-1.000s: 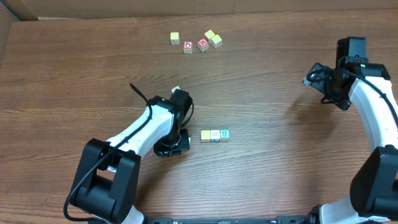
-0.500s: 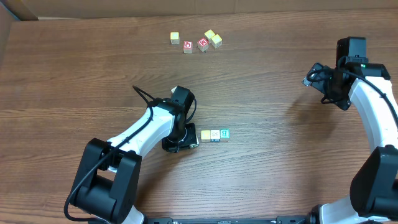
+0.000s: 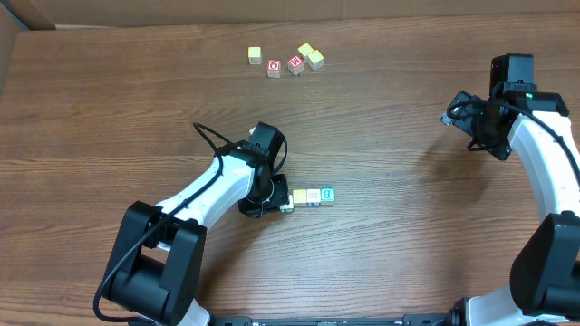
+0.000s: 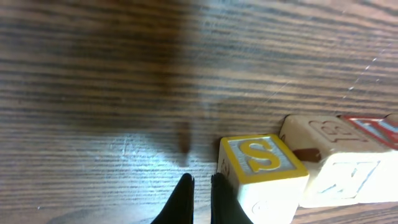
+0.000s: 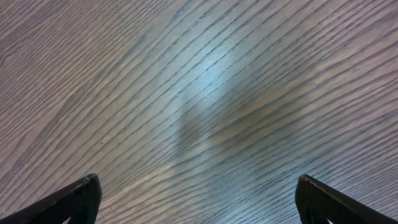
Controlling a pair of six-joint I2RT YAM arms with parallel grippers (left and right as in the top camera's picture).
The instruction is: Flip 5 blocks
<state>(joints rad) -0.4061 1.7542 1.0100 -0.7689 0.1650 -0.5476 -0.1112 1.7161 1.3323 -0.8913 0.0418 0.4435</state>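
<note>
Four blocks lie in a row at the table's middle: a white-topped one, a yellow-faced one, a cream one and one with a teal B. In the left wrist view the nearest block shows a yellow S, with a cream block behind it. My left gripper is shut and empty, low on the table, its right finger against the S block's left side. More blocks sit at the back: pale yellow ones. My right gripper hangs open over bare wood at the far right.
Two red-faced cubes sit among the back group. A cardboard wall borders the table's far edge. A black cable loops off the left arm.
My left gripper has slid right along the table, from a short way off to right up against the row's left end. The right arm has not moved.
</note>
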